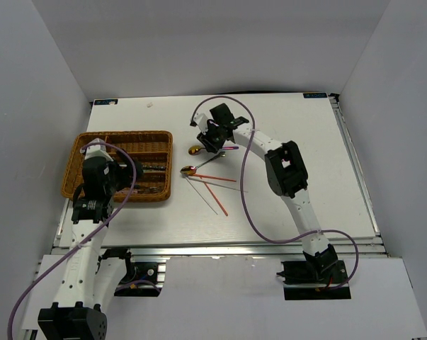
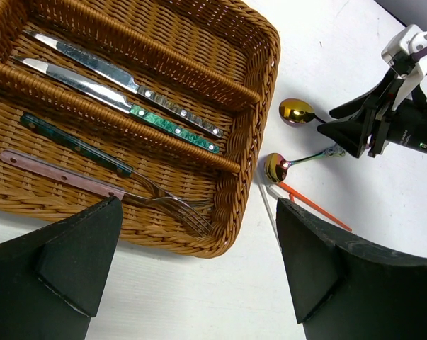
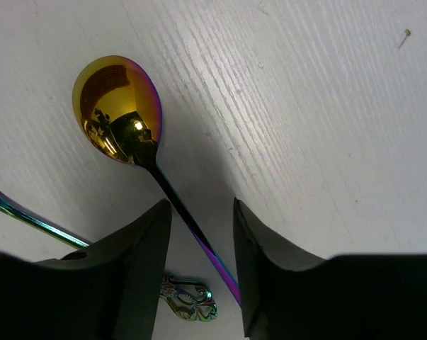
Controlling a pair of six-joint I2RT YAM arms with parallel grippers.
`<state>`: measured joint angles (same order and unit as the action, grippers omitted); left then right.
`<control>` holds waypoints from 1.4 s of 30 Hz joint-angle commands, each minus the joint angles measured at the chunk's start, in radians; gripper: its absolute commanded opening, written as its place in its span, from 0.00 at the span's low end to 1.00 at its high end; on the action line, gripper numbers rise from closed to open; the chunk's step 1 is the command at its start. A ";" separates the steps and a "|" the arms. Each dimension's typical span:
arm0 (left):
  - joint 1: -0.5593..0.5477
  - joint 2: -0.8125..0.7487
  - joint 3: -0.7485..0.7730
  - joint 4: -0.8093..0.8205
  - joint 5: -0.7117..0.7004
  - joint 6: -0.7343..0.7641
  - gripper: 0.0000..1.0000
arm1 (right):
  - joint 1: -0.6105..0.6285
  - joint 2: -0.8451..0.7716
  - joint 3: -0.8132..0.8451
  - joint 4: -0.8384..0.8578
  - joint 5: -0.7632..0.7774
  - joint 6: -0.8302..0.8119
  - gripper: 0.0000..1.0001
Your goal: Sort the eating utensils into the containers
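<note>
**Top view.** A white table (image 1: 333,163) is enclosed by plain white walls (image 1: 199,42) on three sides. The brown wicker tray (image 1: 121,133) sits near the table's left edge, and my left arm (image 1: 82,234) reaches over its near-left part. My right gripper (image 1: 210,144) is lowered to the table right of the tray. It is just beside a gold-bowled spoon (image 1: 195,150). A second spoon (image 1: 188,169) lies just nearer, and the red chopsticks (image 1: 217,193) lie nearer again on the bare surface.

**Left wrist view.** My left gripper (image 2: 197,212) hangs over the tray's near rim with its fingers (image 2: 71,262) spread wide and nothing between them. The slots run lengthwise, parted by woven dividers.
- **Middle slot:** two knives (image 2: 128,85) lie side by side, one with a silver handle and one with a green handle.
- **Nearest slot:** two forks (image 2: 93,152) lie side by side, one with a dark green handle and one with a pinkish handle. Their tines point toward the tray's right end.

Outside that end, both spoons rest on the table with a silver chopstick (image 2: 270,212) beside one red one.

**Right wrist view.** My right gripper is parted narrowly, with one finger on either side of the gold-bowled spoon's iridescent handle. I cannot tell whether either finger touches it. The spoon lies flat on the table. The second spoon's ornate handle end shows beneath my left-hand finger.
</note>
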<state>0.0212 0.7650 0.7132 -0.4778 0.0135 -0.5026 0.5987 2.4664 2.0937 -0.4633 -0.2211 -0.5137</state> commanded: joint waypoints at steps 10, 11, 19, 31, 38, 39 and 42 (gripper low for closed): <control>-0.043 -0.003 -0.006 0.011 0.014 0.009 0.98 | -0.097 0.023 0.003 -0.048 -0.097 -0.032 0.09; -0.044 -0.003 -0.006 0.010 0.014 0.009 0.98 | -0.106 0.013 -0.010 -0.037 -0.084 -0.031 0.00; -0.047 -0.009 -0.003 0.050 0.075 0.021 0.98 | -0.131 -0.260 -0.225 0.202 0.006 0.107 0.00; -0.331 0.089 -0.133 0.909 0.392 -0.536 0.98 | 0.064 -0.855 -0.768 0.359 0.036 0.547 0.00; -0.520 0.152 -0.103 0.895 0.243 -0.513 0.98 | 0.210 -1.113 -1.001 0.453 0.043 0.652 0.00; -0.542 0.152 -0.104 0.895 0.215 -0.513 0.98 | 0.226 -1.148 -1.014 0.451 0.043 0.661 0.00; -0.576 0.163 -0.103 0.877 0.194 -0.513 0.96 | 0.259 -1.201 -1.043 0.481 0.072 0.673 0.00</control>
<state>-0.5262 0.9272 0.5972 0.3733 0.2691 -1.0035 0.8352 1.3289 1.0630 -0.0906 -0.1841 0.1020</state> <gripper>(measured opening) 0.971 0.023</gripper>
